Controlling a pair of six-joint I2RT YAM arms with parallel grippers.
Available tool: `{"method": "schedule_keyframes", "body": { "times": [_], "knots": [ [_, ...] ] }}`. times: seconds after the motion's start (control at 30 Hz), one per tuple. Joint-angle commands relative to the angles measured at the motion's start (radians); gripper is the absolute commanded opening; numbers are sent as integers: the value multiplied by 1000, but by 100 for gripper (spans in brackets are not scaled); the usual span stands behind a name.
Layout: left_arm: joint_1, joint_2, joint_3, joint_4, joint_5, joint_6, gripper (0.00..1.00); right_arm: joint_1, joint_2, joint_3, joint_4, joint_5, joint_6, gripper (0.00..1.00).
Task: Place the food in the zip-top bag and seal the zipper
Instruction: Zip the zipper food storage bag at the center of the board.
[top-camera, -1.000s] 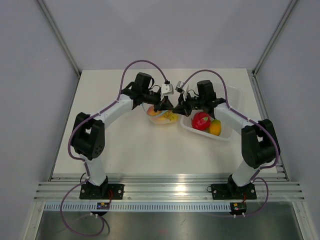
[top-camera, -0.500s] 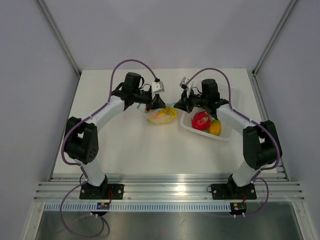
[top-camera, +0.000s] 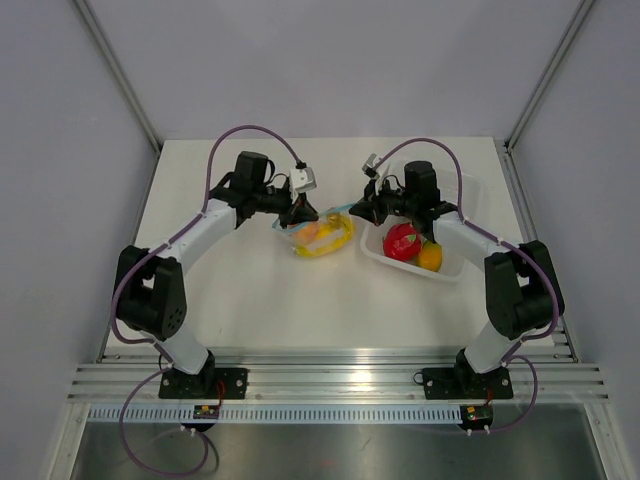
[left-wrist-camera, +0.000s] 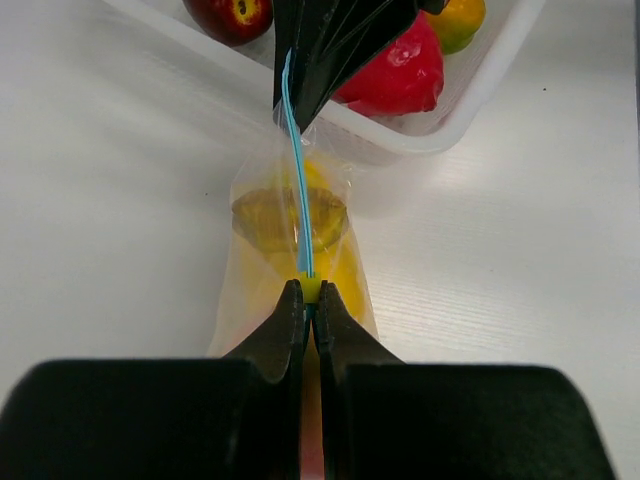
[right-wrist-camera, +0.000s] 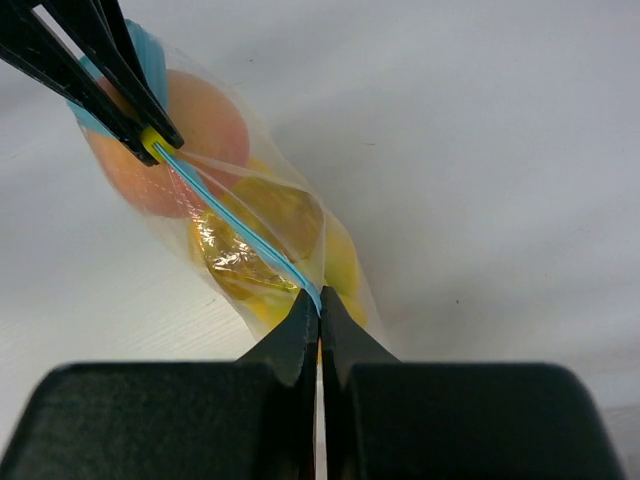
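Observation:
The clear zip-top bag (top-camera: 322, 236) lies on the table between my two grippers, with an orange-pink peach (right-wrist-camera: 195, 130) and yellow fruit (right-wrist-camera: 262, 235) inside. Its light-blue zipper (left-wrist-camera: 297, 190) is stretched taut between them. My left gripper (left-wrist-camera: 308, 290) is shut on the zipper's yellow slider partway along the bag, and also shows in the top view (top-camera: 303, 213). My right gripper (right-wrist-camera: 319, 298) is shut on the zipper's right end, and also shows in the top view (top-camera: 352, 211). In the right wrist view the zipper (right-wrist-camera: 235, 235) reads as one closed line.
A white tray (top-camera: 400, 270) stands just right of the bag, under the right arm. It holds a red fruit (top-camera: 402, 241) and an orange one (top-camera: 430, 257). In the left wrist view the tray's rim (left-wrist-camera: 480, 100) is close behind the bag.
My left gripper has moved left along the zipper with the slider, away from the right gripper. The bag has stretched and shifted slightly left. The right gripper has barely moved.

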Motion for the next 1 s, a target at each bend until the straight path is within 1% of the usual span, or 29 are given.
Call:
{"method": "schedule_keyframes", "body": {
  "times": [0.0, 0.37, 0.77, 0.97],
  "knots": [
    [46, -89, -28, -49, -27, 19, 0, -61, -13, -11, 66, 130, 9, 0],
    [93, -167, -111, -82, -62, 36, 0, -74, 2, -25, 107, 146, 47, 0],
    [150, -233, -180, -91, -75, 31, 0, -84, -16, -57, 139, 157, 65, 0],
    [158, -264, -215, -85, -76, 17, 0, -87, -19, -64, 165, 128, 99, 0]
  ]
}}
